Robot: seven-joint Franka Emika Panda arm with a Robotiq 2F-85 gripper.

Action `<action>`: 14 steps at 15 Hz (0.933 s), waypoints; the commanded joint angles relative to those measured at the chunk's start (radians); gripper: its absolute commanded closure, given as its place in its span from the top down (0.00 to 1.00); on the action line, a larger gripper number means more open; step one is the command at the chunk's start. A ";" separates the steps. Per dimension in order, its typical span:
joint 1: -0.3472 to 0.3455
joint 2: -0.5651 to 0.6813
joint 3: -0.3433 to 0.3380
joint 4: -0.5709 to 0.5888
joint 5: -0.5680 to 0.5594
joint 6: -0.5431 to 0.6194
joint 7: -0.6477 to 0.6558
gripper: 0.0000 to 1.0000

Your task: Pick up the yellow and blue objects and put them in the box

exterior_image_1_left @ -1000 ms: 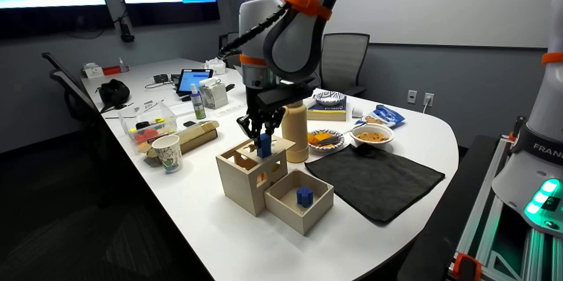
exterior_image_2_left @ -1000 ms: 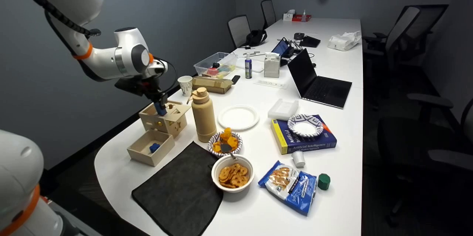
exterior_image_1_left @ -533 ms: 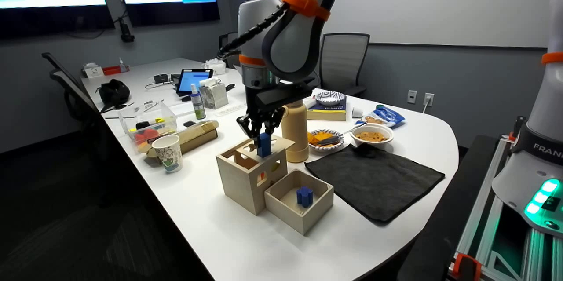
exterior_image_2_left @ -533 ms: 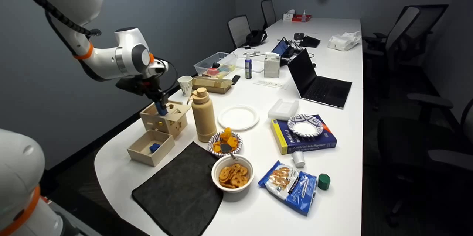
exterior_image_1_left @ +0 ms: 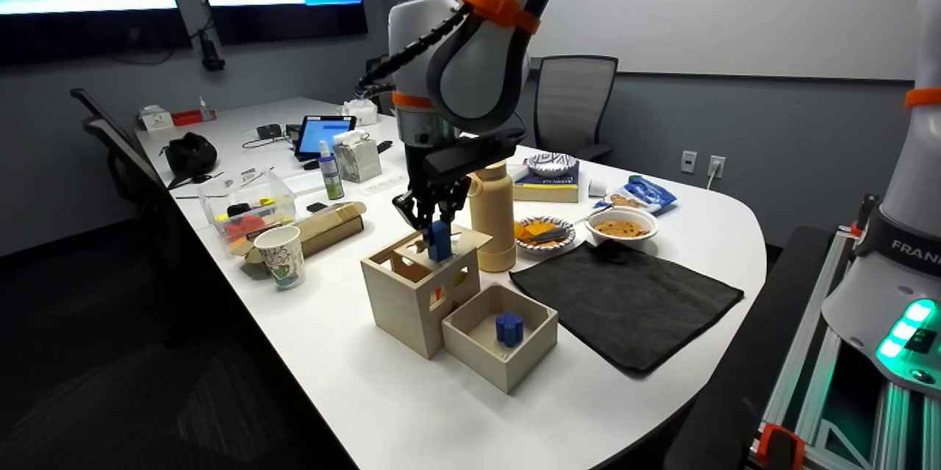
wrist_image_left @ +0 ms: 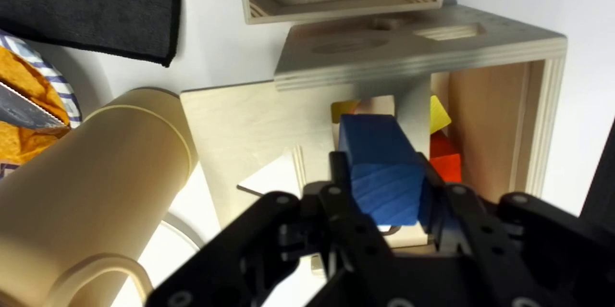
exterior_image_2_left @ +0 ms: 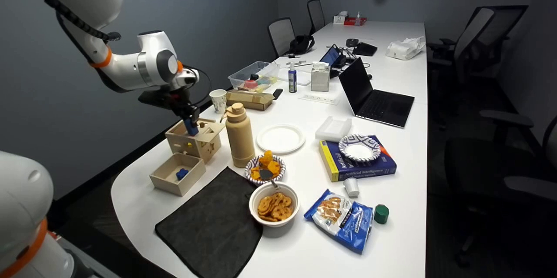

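Observation:
My gripper (wrist_image_left: 382, 159) is shut on a long blue block (wrist_image_left: 387, 191), one finger on each side. In both exterior views the block (exterior_image_1_left: 439, 243) (exterior_image_2_left: 191, 128) stands roughly upright at the top of the wooden box (exterior_image_1_left: 401, 312) (exterior_image_2_left: 185, 144). The box's lid (wrist_image_left: 250, 119) is partly slid out. The block's lower end is over a square lid hole; I cannot tell whether it enters. A yellow block (wrist_image_left: 438, 115) lies inside the box beside a red one (wrist_image_left: 446, 166). A blue flower-shaped block (exterior_image_1_left: 509, 329) (exterior_image_2_left: 182, 174) sits in the shallow tray (exterior_image_1_left: 478, 361).
The tray stands against the box. A tan bottle (exterior_image_1_left: 494, 223) (wrist_image_left: 91, 191) stands close to the lid's slid-out end. A black cloth (exterior_image_1_left: 632, 301), snack bowls (exterior_image_2_left: 274, 217), a paper cup (exterior_image_1_left: 281, 257) and a cardboard box (exterior_image_2_left: 250, 99) are nearby.
The arm and gripper have shifted slightly, a little left in one exterior view, with the blue block still held at the lid. The box, tray and flower-shaped block look unmoved.

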 commanded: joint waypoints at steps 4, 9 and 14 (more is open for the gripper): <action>0.005 0.049 0.007 0.075 0.022 -0.096 -0.118 0.09; 0.001 0.050 0.016 0.087 0.032 -0.126 -0.159 0.09; 0.009 0.043 0.019 0.085 0.048 -0.147 -0.129 0.09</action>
